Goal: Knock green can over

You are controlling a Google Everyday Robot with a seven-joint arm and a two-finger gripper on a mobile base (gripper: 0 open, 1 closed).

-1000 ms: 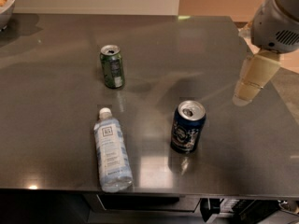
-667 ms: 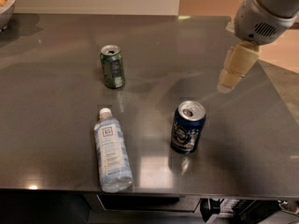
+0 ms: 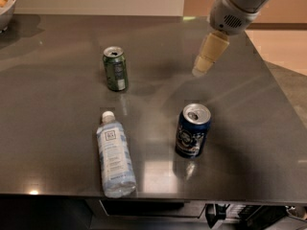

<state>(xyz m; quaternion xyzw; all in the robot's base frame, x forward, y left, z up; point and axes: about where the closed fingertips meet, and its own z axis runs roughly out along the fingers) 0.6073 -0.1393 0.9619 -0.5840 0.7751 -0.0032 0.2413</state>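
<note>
Green can (image 3: 115, 68) upright on table (image 3: 57, 109), well left of gripper (image 3: 199, 71).
Gripper above table at right, open and empty; blue can (image 3: 192, 131) upright in front of it, water bottle (image 3: 114, 155) lying before green can.

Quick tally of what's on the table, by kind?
Cans: 2, green can and blue can, both upright
Bottles: 1, water bottle, lying down
Bowls: 1, bowl at the far-left edge
Total: 4
Gripper hovers right of the green can, apart from it.
</note>
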